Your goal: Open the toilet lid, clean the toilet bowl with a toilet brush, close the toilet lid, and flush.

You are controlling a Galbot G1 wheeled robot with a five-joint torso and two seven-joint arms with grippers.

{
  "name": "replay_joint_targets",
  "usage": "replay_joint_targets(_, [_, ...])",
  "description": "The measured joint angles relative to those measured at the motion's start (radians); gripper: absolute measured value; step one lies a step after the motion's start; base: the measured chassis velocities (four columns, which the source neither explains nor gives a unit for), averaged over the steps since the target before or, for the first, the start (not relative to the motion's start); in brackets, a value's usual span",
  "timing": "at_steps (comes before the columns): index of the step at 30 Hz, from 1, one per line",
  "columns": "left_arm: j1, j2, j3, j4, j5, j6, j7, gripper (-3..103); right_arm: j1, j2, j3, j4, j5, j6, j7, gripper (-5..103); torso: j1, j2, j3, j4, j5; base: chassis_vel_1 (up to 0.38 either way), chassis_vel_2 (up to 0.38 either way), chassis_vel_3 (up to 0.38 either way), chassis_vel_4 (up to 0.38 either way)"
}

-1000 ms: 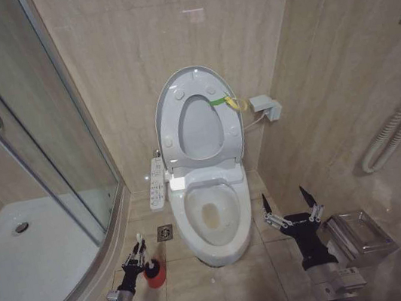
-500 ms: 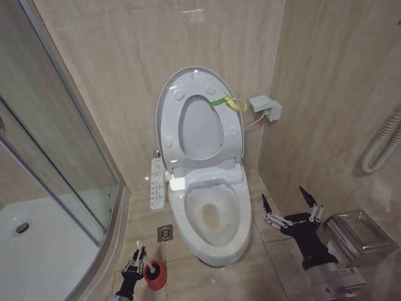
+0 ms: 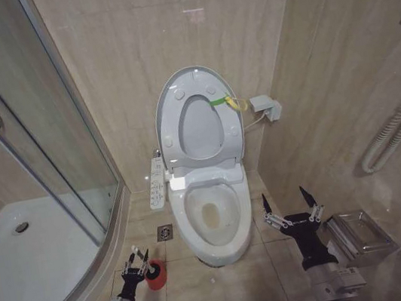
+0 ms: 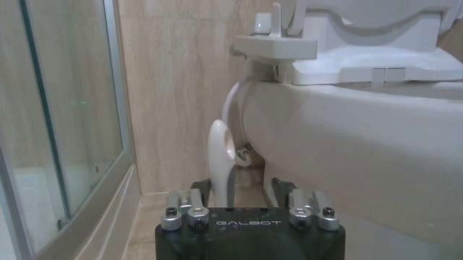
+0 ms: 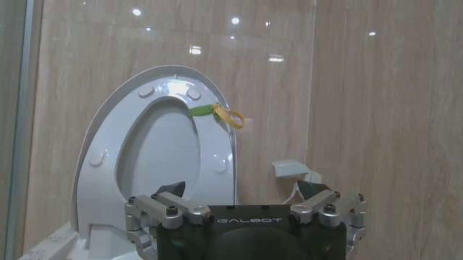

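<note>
Left gripper [image 3: 135, 254] lowered, toilet brush [image 4: 220, 157] between fingers

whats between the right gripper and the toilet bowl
Nothing: in the head view, bare floor tile separates the right gripper, held open, from the toilet bowl.

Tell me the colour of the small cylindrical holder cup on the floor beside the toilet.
Red; the small cylindrical holder cup shows best in the head view.

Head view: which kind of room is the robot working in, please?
A small tiled bathroom, quite clearly. A toilet bowl stands at the wall with its toilet lid raised, a glass shower enclosure with a white tray fills the left, and a red brush holder sits on the floor.
</note>
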Motion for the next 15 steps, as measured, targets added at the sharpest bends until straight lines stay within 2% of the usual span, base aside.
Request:
replay_joint_targets(4, [0.029, 0.005, -0.008, -0.046, 0.006, 0.002, -0.019, 46, 0.000, 0.000, 0.000, 0.000, 0.000, 0.000, 0.000, 100, 0.000, 0.000, 0.000, -0.0001, -0.0001, 0.000, 0.000, 0.000, 0.000])
replay_joint_targets(5, [0.045, 0.007, -0.011, -0.070, 0.008, 0.005, -0.027, 78, 0.000, 0.000, 0.000, 0.000, 0.000, 0.000, 0.000, 100, 0.000, 0.000, 0.000, -0.0002, -0.0001, 0.000, 0.000, 0.000, 0.000])
replay_joint_targets(11, [0.120, 0.015, -0.036, -0.189, 0.042, 0.020, -0.069, 78, 0.000, 0.000, 0.000, 0.000, 0.000, 0.000, 0.000, 100, 0.000, 0.000, 0.000, -0.0001, -0.0001, 0.000, 0.000, 0.000, 0.000])
replay_joint_targets(12, [0.130, 0.015, -0.043, -0.204, 0.046, 0.021, -0.076, 99, 0.000, 0.000, 0.000, 0.000, 0.000, 0.000, 0.000, 100, 0.000, 0.000, 0.000, 0.0000, -0.0001, 0.000, 0.000, 0.000, 0.000])
replay_joint_targets(15, [0.145, 0.019, -0.056, -0.236, 0.048, 0.021, -0.087, 99, 0.000, 0.000, 0.000, 0.000, 0.000, 0.000, 0.000, 100, 0.000, 0.000, 0.000, -0.0001, -0.0001, 0.000, 0.000, 0.000, 0.000])
